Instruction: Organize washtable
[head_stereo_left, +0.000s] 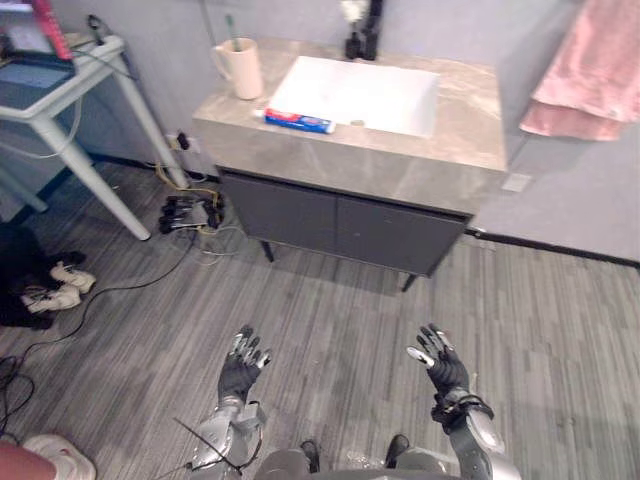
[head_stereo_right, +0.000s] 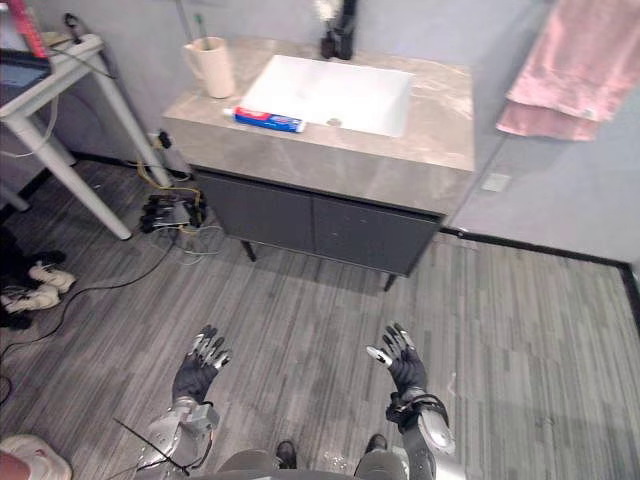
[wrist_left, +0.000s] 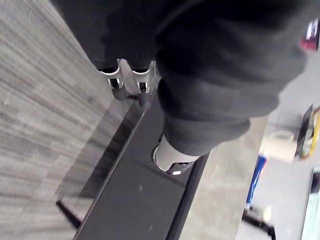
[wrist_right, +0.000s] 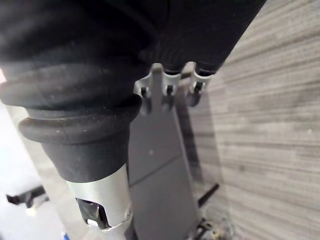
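The grey desk (head_stereo_left: 400, 165) carries a white sink (head_stereo_left: 355, 95). A toothpaste tube (head_stereo_left: 298, 121) lies flat along the sink's front edge, at its left corner. A cream cup (head_stereo_left: 240, 68) stands upright just left of the sink, with a toothbrush (head_stereo_left: 233, 30) in it. A dark faucet (head_stereo_left: 362, 35) stands behind the sink. A pink towel (head_stereo_left: 590, 70) hangs on the wall to the right of the sink. The left hand (head_stereo_left: 242, 365) and right hand (head_stereo_left: 440, 365) hover high over the wooden floor (head_stereo_left: 350, 300), well apart from the sink, fingers spread straight and holding nothing.
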